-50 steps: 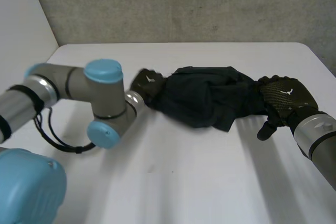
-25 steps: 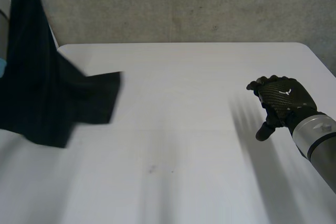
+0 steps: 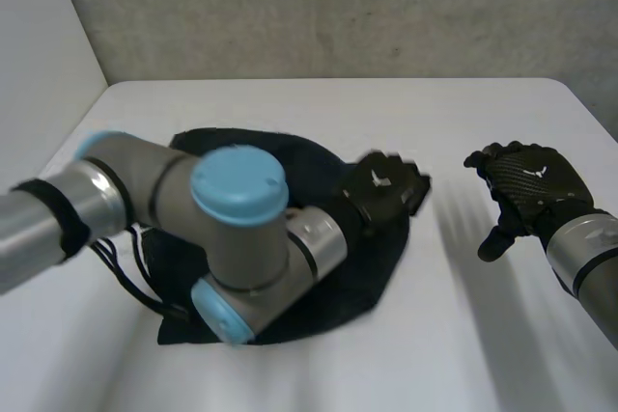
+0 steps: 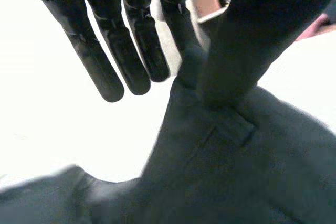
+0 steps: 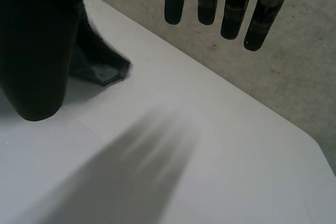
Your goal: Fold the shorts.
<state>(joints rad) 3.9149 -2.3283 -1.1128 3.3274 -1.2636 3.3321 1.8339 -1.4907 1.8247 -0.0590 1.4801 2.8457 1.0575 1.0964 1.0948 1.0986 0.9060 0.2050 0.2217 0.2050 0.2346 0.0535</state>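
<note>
So the shorts (image 3: pixel 290 153) are lying in a rumpled dark heap on the white surface (image 3: pixel 319 103), a bit left of center, nowhere near flat. The left arm (image 3: pixel 193 209) reaches right across the top of them, so a good chunk of the cloth is hidden under it in the head view.

The left robot hand (image 3: pixel 384 190) sits at the heap's right-hand edge. In its wrist view most of the fingers are straight and off the cloth, but a ridge of fabric is drawn up into the gap between the thumb and the nearest finger. To me that reads as a pinch on the edge of the shorts, not just a hand resting on them. My guess is it's holding that edge so it can pull the cloth out flat.

The right robot hand (image 3: pixel 529 180) is empty, with its fingers loose and spread. It hovers over bare surface off to the right, clearly apart from the shorts. Its wrist view catches a corner of the cloth just past the thumb. It's probably parked there to stay out of the way, or waiting to take the opposite edge.

Progress-wise I'd say this is early. There are no clean folds anywhere and the legs and waistband can't be told apart, so spreading has to come first.
</note>
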